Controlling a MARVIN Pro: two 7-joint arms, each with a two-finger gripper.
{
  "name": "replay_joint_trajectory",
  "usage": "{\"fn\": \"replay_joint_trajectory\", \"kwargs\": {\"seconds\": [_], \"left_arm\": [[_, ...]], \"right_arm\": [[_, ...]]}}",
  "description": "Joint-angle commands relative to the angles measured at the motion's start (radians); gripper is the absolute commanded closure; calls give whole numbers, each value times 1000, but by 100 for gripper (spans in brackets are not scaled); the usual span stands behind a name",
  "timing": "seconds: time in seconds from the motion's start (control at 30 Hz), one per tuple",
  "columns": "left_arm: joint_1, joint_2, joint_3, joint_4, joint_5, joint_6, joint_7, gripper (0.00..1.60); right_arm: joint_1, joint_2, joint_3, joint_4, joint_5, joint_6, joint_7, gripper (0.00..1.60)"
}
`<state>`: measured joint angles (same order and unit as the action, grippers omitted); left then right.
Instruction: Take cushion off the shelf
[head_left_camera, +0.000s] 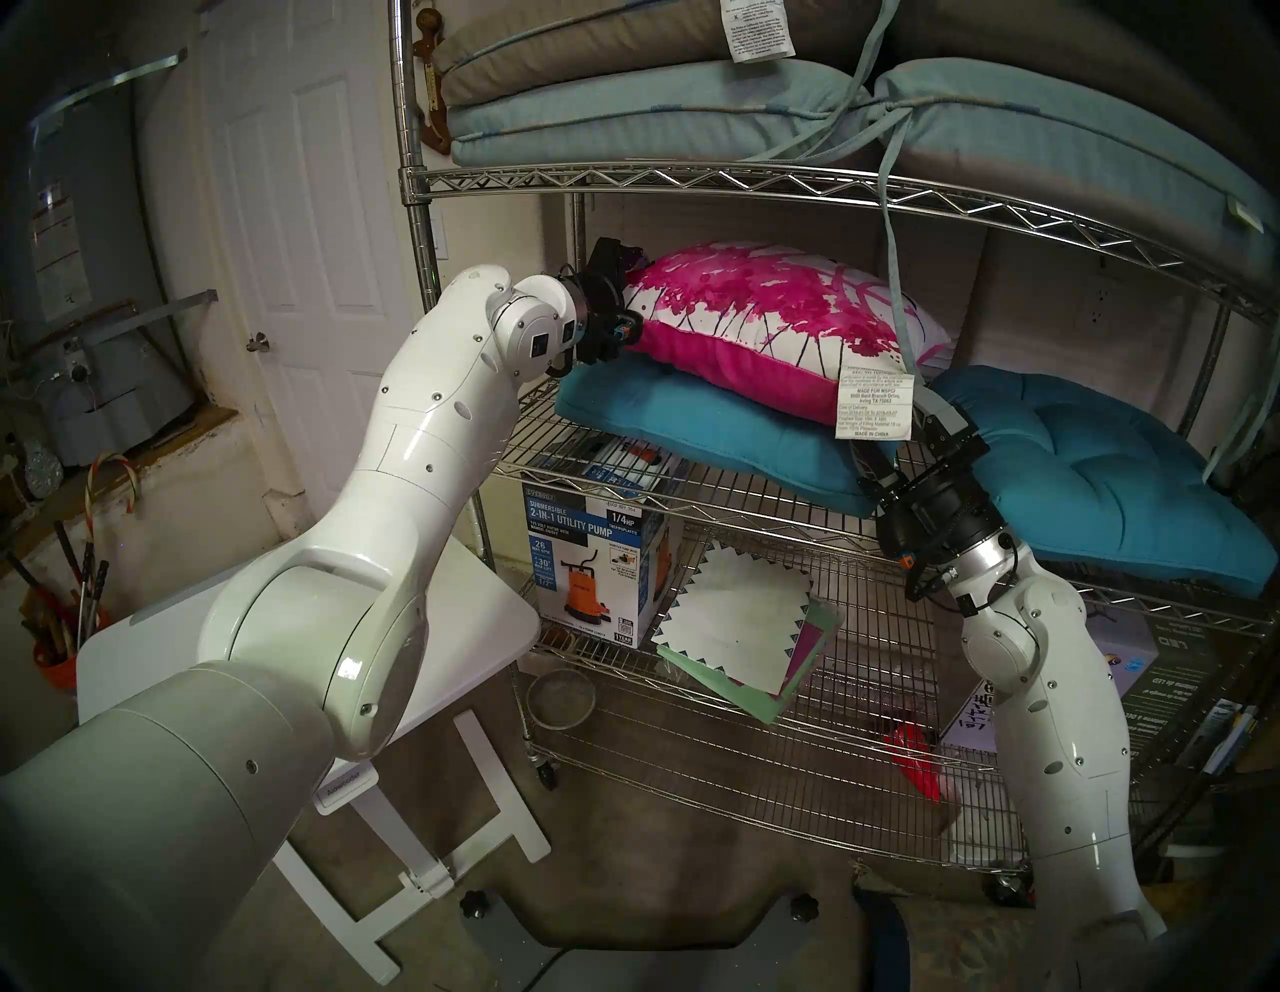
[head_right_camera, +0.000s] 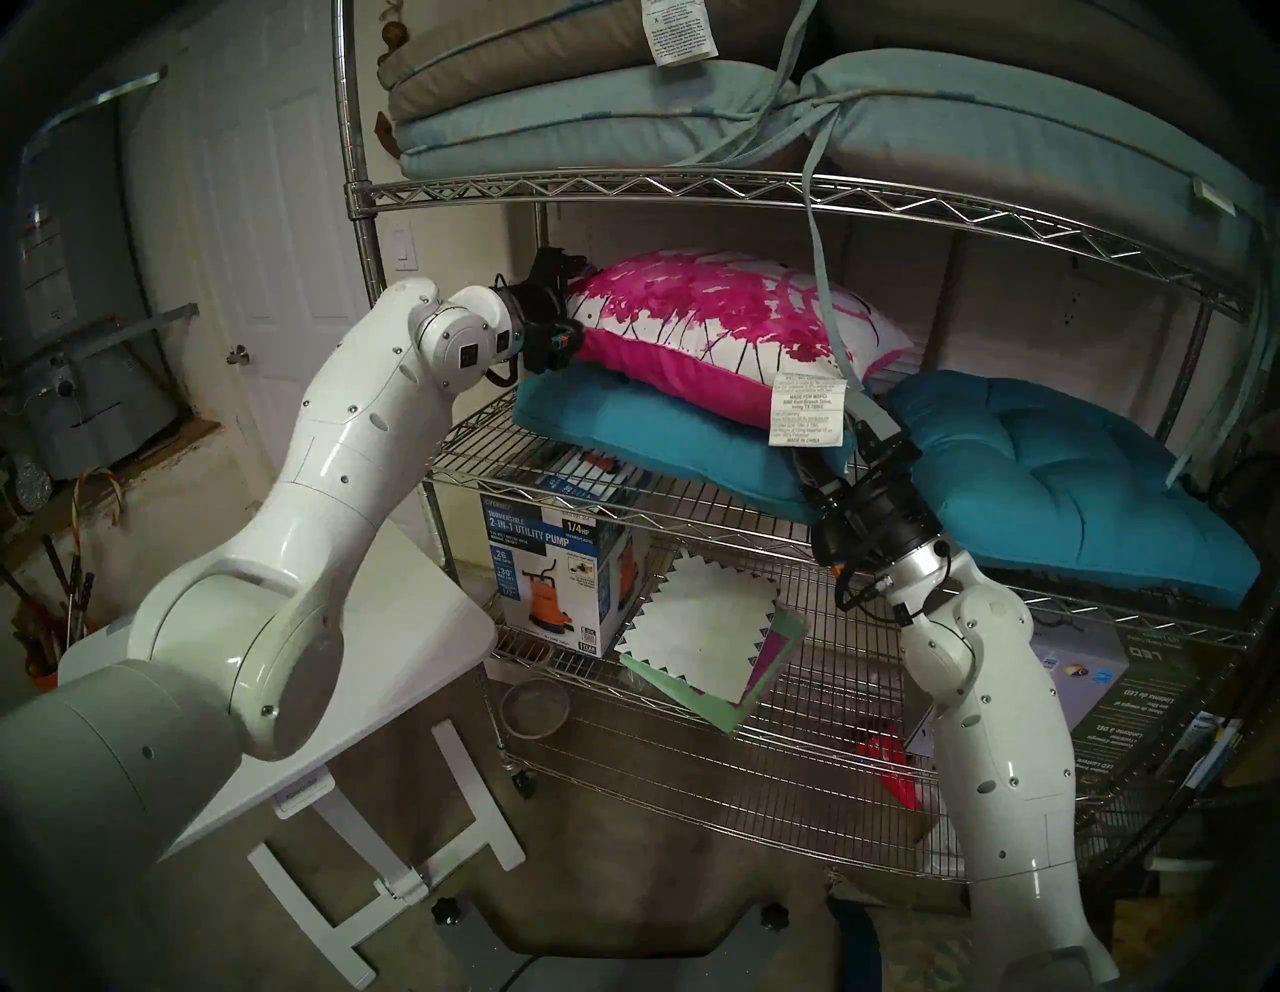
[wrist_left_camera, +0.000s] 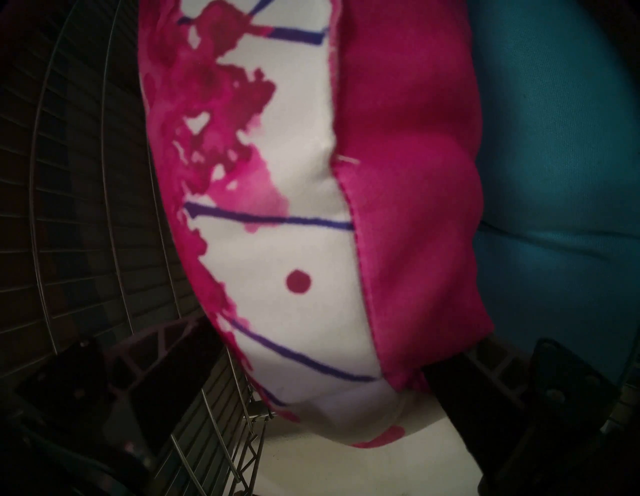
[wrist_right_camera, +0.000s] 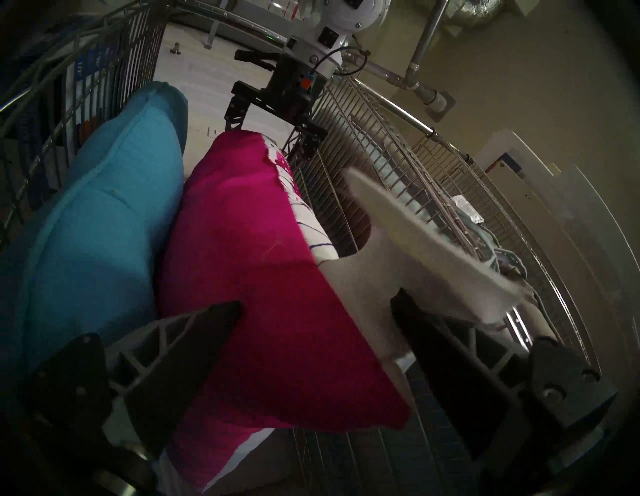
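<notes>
Nearest us, our right gripper (wrist_right_camera: 317, 332) has its jaws spread wide around the cushion's near corner, by the white label (head_left_camera: 878, 402). The cushion (head_left_camera: 769, 319) lies on a teal seat cushion (head_left_camera: 699, 433) on the shelf's (head_left_camera: 692, 181) middle tier. At its far end our left gripper (wrist_left_camera: 277, 391) also straddles a corner, jaws wide.

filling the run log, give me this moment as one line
phase: grasping | left gripper: open around cushion left end | right gripper: open at label corner | cushion: on teal seat cushion, on shelf
</notes>
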<state>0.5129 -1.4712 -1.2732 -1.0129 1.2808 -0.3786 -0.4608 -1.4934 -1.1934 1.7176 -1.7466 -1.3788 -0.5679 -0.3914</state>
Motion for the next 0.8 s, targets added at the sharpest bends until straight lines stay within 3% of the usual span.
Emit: {"fn": "replay_joint_trajectory", "kwargs": {"seconds": [0.0, 0.37, 0.77], "left_arm": [[-23, -8, 1, -25, 1, -1, 6, 0], [-23, -8, 1, -25, 1, -1, 5, 0], [-23, -9, 0, -24, 1, -1, 5, 0]], "right_arm": [[-28, 26, 25, -81, 13, -24, 22, 0], [4, 34, 33, -76, 31, -52, 68, 0], [106, 44, 27, -12, 40, -70, 100, 0]]}}
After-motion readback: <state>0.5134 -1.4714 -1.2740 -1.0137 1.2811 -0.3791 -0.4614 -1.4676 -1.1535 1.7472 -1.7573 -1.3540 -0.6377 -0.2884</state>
